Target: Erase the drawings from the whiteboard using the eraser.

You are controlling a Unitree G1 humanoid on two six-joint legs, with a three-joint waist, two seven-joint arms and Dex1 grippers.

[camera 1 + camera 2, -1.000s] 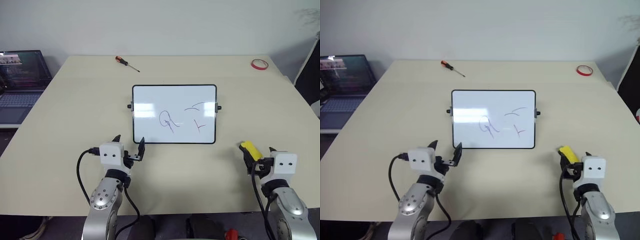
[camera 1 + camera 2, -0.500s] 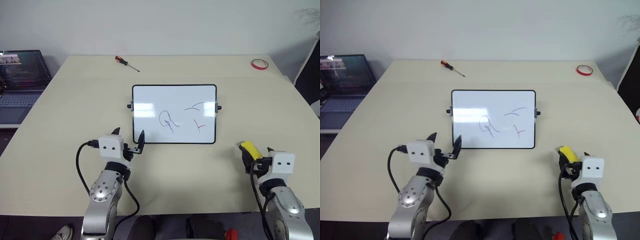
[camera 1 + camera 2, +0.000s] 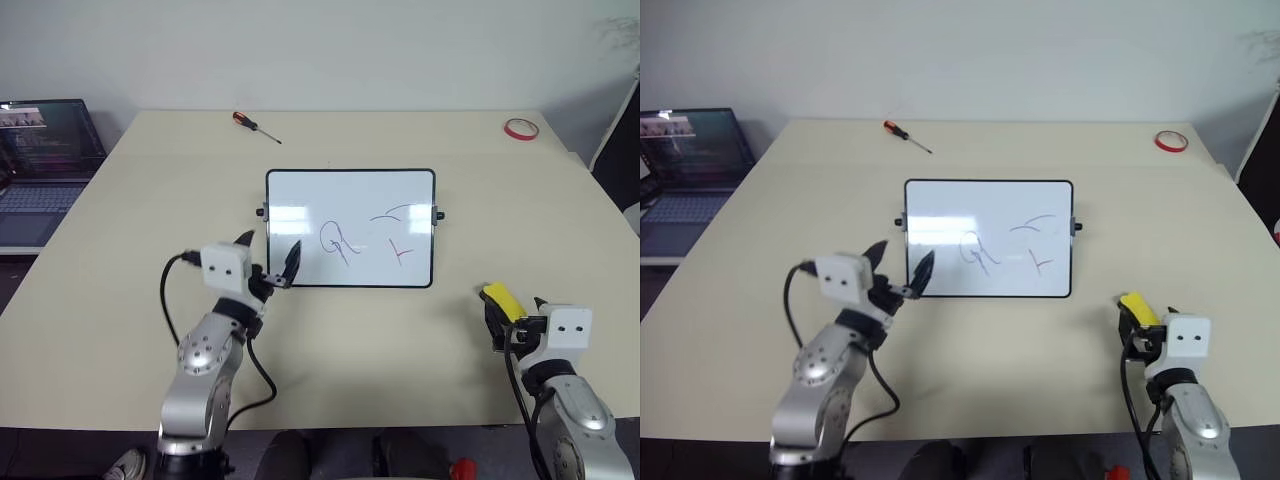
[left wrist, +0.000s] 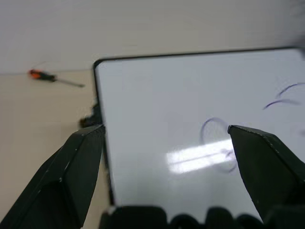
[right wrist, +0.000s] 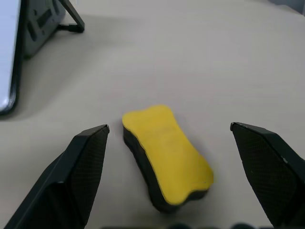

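**Left eye view: my fingers spread wide, eraser unclaimed**

My left gripper (image 3: 268, 262) hangs over the near left corner of the whiteboard (image 3: 350, 228), its two black fingers parted with nothing between them. The board sits mid-table (image 3: 120, 260), its drawings (image 3: 338, 241) intact: a looped purple squiggle with red and blue strokes to its right. My right gripper (image 5: 169, 136) rests low at the table's near right, jaws at full spread around, but apart from, the eraser (image 5: 167, 155), a yellow block lying flat on the table. A screwdriver (image 3: 255, 126) and a red tape ring (image 3: 519, 128) lie at the far edge; a laptop (image 3: 45, 160) stands off to the left.
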